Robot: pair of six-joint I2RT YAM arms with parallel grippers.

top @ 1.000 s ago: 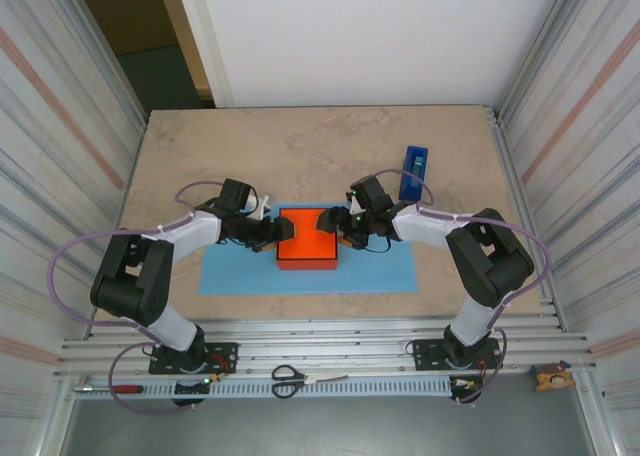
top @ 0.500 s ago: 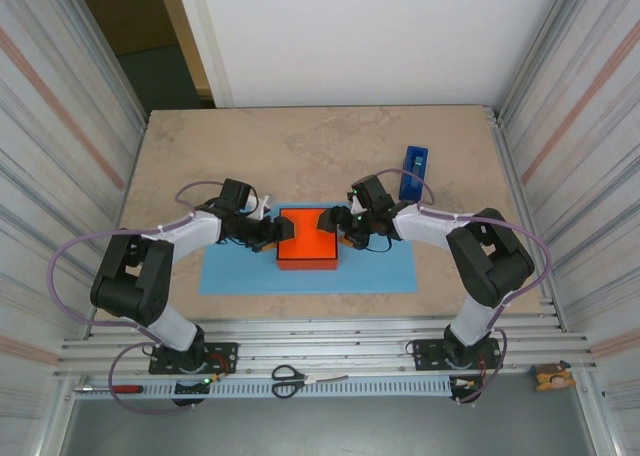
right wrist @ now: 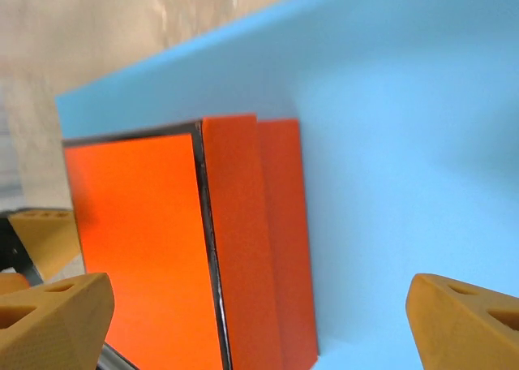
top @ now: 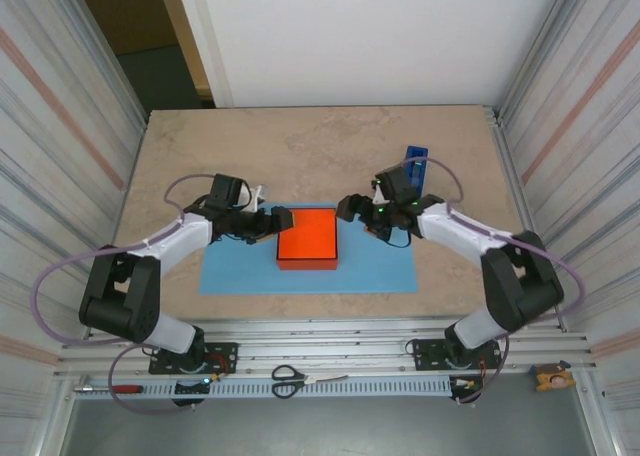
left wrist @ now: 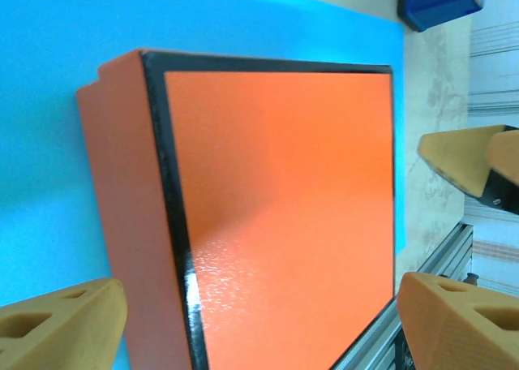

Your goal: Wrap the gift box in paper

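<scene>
The orange gift box lies flat on the middle of the light blue paper, which is spread on the table. My left gripper hovers open just off the box's left upper corner, and my right gripper hovers open off its right upper corner. Neither touches the box. The left wrist view looks across the box top and its black edge line, with the paper beyond and the gripper wide open. The right wrist view has the box side, the paper and the open gripper.
A blue tape dispenser stands behind my right wrist, and its corner shows in the left wrist view. Scissors and a red-handled screwdriver lie on the near rail. Corrugated walls close both sides.
The left gripper has risen a little, and the right one has drawn back from the box's side, rightward and up. The box and the paper have stayed in place.
</scene>
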